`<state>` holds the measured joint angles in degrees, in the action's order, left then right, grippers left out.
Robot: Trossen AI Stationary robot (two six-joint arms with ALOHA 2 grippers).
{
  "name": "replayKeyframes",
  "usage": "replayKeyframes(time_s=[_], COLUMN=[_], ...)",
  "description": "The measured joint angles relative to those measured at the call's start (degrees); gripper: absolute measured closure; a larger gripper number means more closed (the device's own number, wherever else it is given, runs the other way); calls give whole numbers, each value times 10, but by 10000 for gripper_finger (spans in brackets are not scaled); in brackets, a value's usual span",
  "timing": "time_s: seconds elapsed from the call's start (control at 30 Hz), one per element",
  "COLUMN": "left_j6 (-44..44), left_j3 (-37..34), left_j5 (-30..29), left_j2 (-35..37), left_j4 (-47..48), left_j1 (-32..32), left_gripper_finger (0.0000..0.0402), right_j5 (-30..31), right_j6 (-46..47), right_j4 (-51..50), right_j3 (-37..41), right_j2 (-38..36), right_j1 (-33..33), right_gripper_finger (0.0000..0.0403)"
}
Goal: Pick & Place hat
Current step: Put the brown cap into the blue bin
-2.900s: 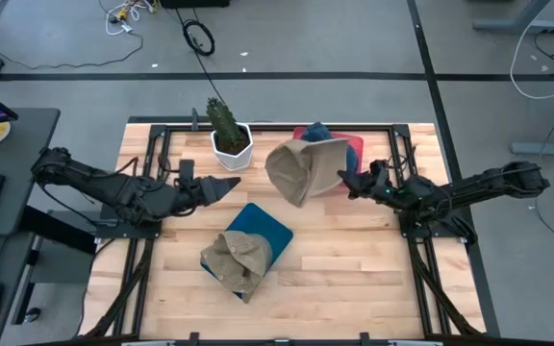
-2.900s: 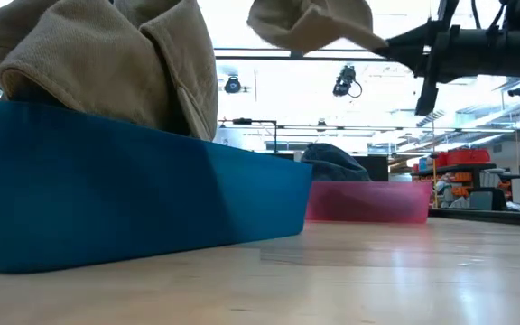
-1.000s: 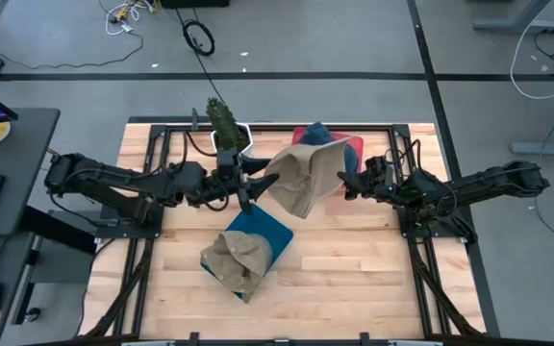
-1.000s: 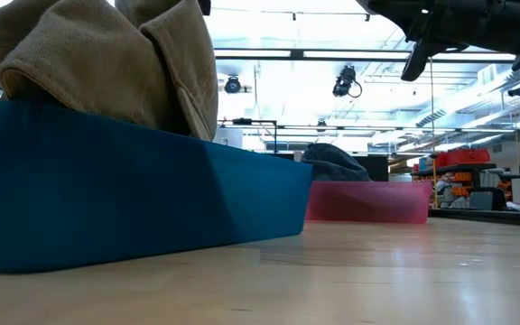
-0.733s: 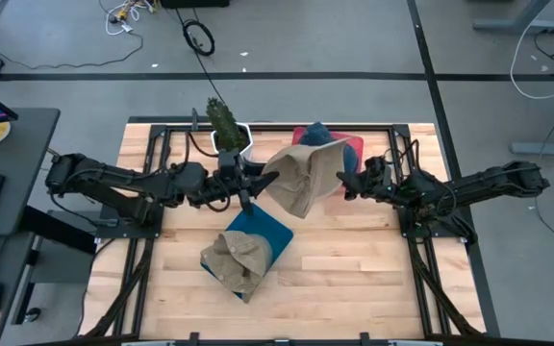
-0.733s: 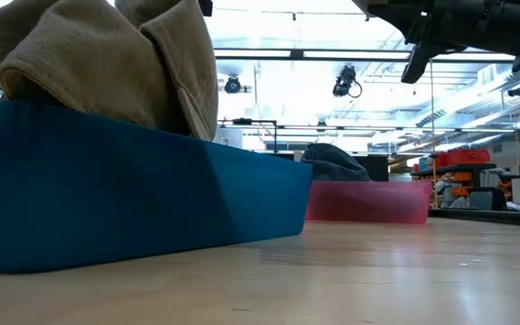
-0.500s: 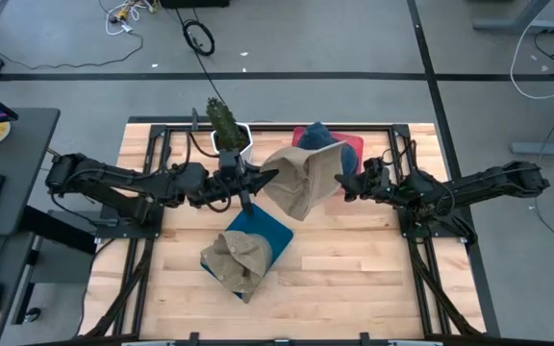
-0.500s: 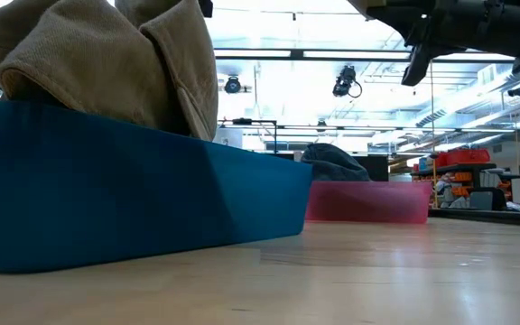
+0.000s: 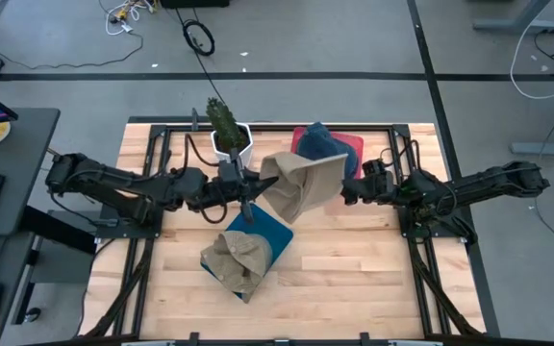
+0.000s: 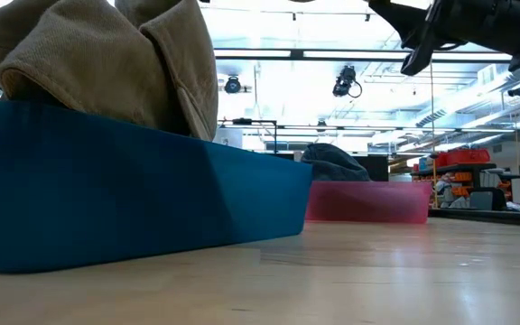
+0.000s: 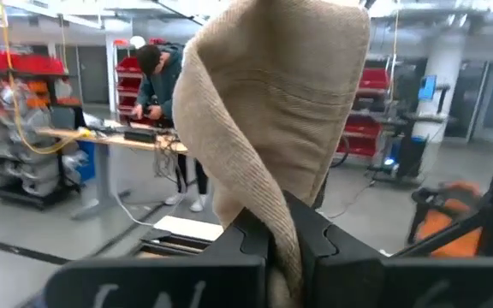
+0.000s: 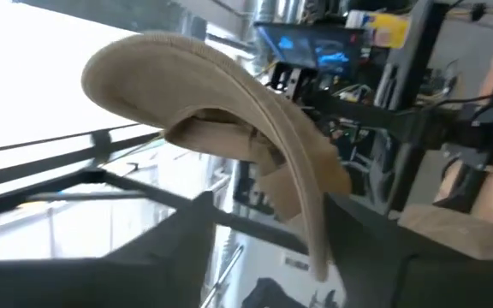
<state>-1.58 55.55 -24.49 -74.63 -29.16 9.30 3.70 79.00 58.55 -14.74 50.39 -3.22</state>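
Note:
A tan hat (image 9: 301, 185) hangs in the air over the table's middle, between my two grippers. My left gripper (image 9: 256, 183) is shut on its left side. My right gripper (image 9: 344, 189) stands open at the hat's right side, with the brim's edge (image 12: 311, 227) between its fingers. A second tan hat (image 9: 237, 258) lies in a blue bin (image 9: 275, 231) near the table's middle. A dark blue hat (image 9: 317, 142) lies in a pink bin (image 9: 354, 146) at the far side. My left gripper pinches a fold of the hat's tan fabric (image 11: 291, 224) between its two fingers, coming level from the table's left. The hat is lifted clear of the table and stands out beyond the fingers. My right gripper's fingers stand on either side of the brim; I cannot tell whether they touch it.
A potted cactus (image 9: 227, 130) in a white pot stands at the far side, left of the pink bin. In the low view the blue bin (image 10: 134, 194) fills the near left and the pink bin (image 10: 368, 200) sits farther back. A person stands in the room behind.
The hat has shifted a little toward the left arm and the table's near side, and its right edge now hangs straighter. In the low view, the tan edge that showed at my right arm's tip is gone.

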Motion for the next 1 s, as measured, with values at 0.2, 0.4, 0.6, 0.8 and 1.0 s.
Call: replayKeyframes(time_s=[0.2, 0.4, 0.6, 0.8, 1.0], left_j6=[102, 258, 285, 256, 157], left_j3=[4, 67, 161, 216, 216], left_j5=[-43, -74, -80, -91, -136], left_j2=[6, 6, 6, 5, -5], left_j4=[9, 51, 221, 348, 396], left_j1=[22, 46, 55, 73, 90], left_gripper_finger=[388, 388, 388, 388, 388], right_j5=[-46, -117, -136, -138, -137], right_j6=[15, 61, 65, 62, 61], right_j4=[21, 10, 3, 0, 0], right_j3=[0, 0, 0, 0, 0], right_j2=[0, 0, 0, 0, 0], right_j1=[0, 0, 0, 7, 23], right_gripper_finger=[104, 77, 76, 76, 76])
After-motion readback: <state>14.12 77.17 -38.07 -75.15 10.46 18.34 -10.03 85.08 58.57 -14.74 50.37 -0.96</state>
